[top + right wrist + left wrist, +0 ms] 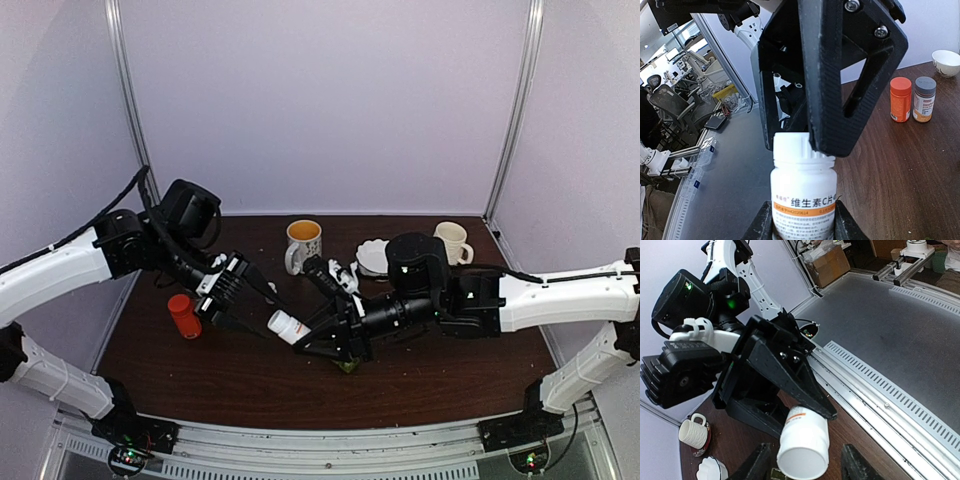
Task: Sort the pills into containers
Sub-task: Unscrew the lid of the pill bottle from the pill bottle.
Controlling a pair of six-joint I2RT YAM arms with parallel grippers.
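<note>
A white pill bottle [284, 325] with an orange label band [803, 206] lies level above the table, and my right gripper [308, 336] is shut on its body [802, 227]. My left gripper [266, 312] is open and straddles the bottle's white cap [801, 455]. Its fingers [756, 466] stand either side of the cap, with a gap showing on the right. A corner of the green container [348, 366] shows under the right gripper. No loose pills are in view.
A red bottle [184, 315] stands at the left, seen beside a grey-capped bottle [924, 99] in the right wrist view. At the back are a mug with a yellow-orange inside [303, 243], a white scalloped bowl [373, 256] and a cream mug [452, 242].
</note>
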